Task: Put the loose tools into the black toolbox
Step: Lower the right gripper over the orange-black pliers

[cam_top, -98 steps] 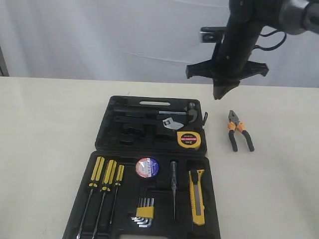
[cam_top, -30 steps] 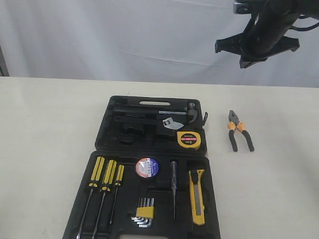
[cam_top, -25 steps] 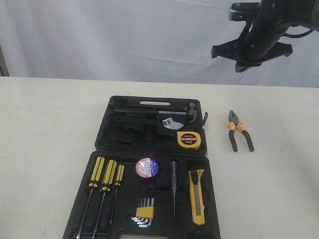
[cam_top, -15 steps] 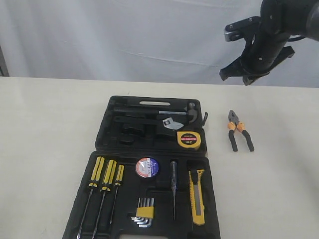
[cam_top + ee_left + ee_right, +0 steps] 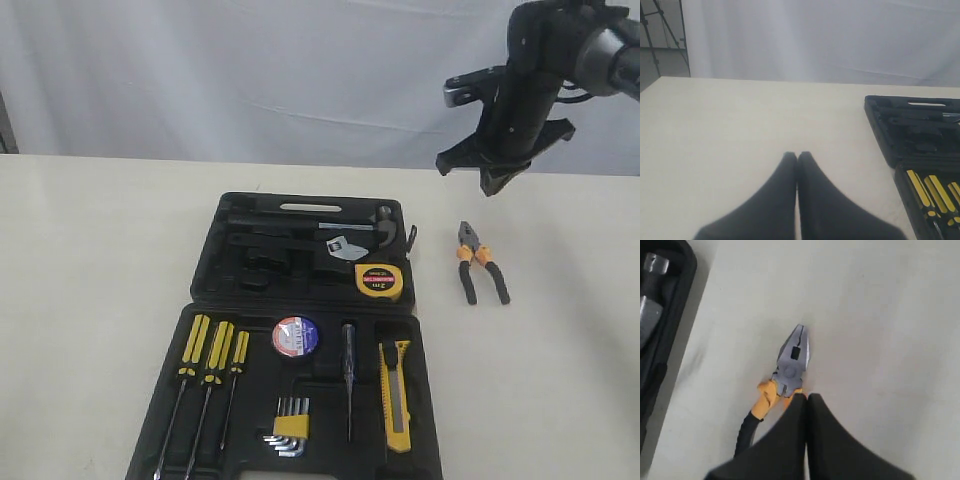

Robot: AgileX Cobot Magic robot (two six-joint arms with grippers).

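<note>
Pliers (image 5: 482, 272) with orange handles lay on the pale table (image 5: 90, 250), outside the black toolbox (image 5: 208, 270), at 3 o'clock of its far half and clear of its edge. Their grey head pointed to 12 o'clock and the handles splayed toward 6 o'clock.

The toolbox lay open in 2 halves. In the far half the round yellow tape measure (image 5: 379, 280) sat at the 4 o'clock corner, just at 6 o'clock of a hammer (image 5: 372, 228). In the near half the tape roll (image 5: 295, 336), with its red, white and blue label, sat near the middle of the far edge. The yellow-black utility knife (image 5: 397, 395) lay along the 3 o'clock side. 3 yellow-handled screwdrivers (image 5: 212, 358) lay side by side at the 9 o'clock side, and the yellow-clipped hex key set (image 5: 288, 425) sat toward 6 o'clock.

The right gripper (image 5: 806, 396) had its fingers pressed tip to tip and gripped nothing. Its wrist view showed the head of the pliers just past the fingertips, with part of the handles hidden behind them. In the exterior view it hung in the air at 12 o'clock of the pliers, not touching them.

The left gripper (image 5: 797, 155) was likewise closed tight and empty, above bare table, with one side of the toolbox in its wrist view.
</note>
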